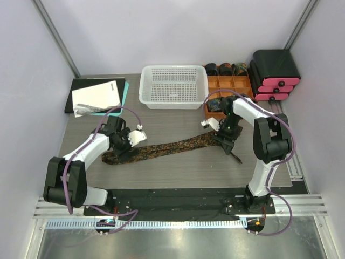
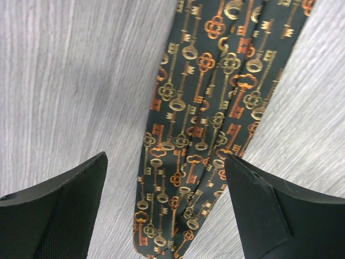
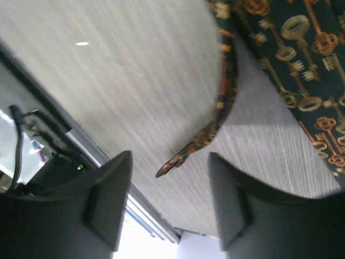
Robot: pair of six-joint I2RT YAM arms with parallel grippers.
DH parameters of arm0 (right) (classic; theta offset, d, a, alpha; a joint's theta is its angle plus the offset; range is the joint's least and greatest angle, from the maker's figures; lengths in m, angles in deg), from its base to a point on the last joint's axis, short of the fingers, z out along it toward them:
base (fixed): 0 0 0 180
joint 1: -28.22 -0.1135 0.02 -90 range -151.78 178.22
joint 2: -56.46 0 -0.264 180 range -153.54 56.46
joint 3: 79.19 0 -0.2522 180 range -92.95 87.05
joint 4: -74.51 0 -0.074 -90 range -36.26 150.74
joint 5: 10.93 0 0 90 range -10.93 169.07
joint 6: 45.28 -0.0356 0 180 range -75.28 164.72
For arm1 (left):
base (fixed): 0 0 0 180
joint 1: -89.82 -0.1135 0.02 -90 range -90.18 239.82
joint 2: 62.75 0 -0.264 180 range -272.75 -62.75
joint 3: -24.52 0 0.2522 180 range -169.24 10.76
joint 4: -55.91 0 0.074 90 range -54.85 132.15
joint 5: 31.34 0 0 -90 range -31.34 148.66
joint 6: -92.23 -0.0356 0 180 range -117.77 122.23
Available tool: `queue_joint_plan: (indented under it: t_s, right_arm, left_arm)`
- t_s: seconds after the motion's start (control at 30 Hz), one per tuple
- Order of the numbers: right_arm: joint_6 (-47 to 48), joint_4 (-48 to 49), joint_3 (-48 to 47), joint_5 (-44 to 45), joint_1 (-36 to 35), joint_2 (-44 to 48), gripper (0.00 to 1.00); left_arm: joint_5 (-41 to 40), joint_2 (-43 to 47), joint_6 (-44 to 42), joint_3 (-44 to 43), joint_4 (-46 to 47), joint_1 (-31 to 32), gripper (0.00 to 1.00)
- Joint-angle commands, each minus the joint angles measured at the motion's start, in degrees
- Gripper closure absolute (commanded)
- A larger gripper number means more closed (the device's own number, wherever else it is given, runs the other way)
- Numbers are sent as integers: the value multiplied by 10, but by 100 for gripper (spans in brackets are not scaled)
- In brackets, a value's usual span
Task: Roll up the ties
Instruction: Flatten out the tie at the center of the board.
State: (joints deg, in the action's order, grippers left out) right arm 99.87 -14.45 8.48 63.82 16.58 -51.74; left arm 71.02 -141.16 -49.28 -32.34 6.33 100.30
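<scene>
One tie [image 1: 172,147], dark with a gold and orange key pattern, lies stretched across the table from left to right. My left gripper [image 1: 125,147] hovers over its left end. In the left wrist view the tie [image 2: 194,140] runs up between the black fingers [image 2: 64,216], and the left gripper [image 2: 166,158] is open and holds nothing. My right gripper [image 1: 223,140] is over the tie's right end. In the right wrist view the narrow tip [image 3: 178,162] curls between the fingers, and the right gripper [image 3: 170,156] is open. Rolled ties [image 1: 225,68] sit in the orange organiser.
A white mesh basket [image 1: 172,86] stands at the back centre. Beside it is an orange divided organiser [image 1: 229,83], then a black and pink drawer box [image 1: 276,73]. A notebook with papers [image 1: 97,96] lies back left. The table's right edge rail [image 3: 64,135] is near the right gripper.
</scene>
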Motion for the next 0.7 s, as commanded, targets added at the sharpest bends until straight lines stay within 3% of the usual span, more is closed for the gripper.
queue_joint_plan:
  t_s: [0.0, 0.07, 0.13, 0.17, 0.37, 0.5, 0.6, 0.67]
  right_arm:
    - [-36, 67, 5, 59, -5, -6, 48]
    - [-38, 64, -28, 69, -9, -30, 80]
    - [-35, 57, -64, 79, -13, -39, 96]
    - [-29, 54, -74, 86, -13, -39, 99]
    - [-5, 2, -131, 78, -12, -35, 99]
    - [3, 36, -152, 77, -15, -26, 99]
    - [30, 23, -179, 82, -15, -72, 99]
    - [56, -3, -222, 81, -15, -113, 87]
  left_arm:
    - [-10, 12, 18, 1, 29, 1, 11]
    - [-15, 19, 18, 2, 29, 0, 12]
    - [-18, 22, 24, 2, 33, 0, 12]
    - [-20, 25, 25, 1, 32, 0, 12]
    - [-28, 37, 41, 3, 30, 0, 12]
    - [-33, 54, 51, 15, 33, 0, 12]
    - [-33, 64, 58, 15, 14, -1, 12]
    - [-21, 77, 52, 13, -7, -3, 10]
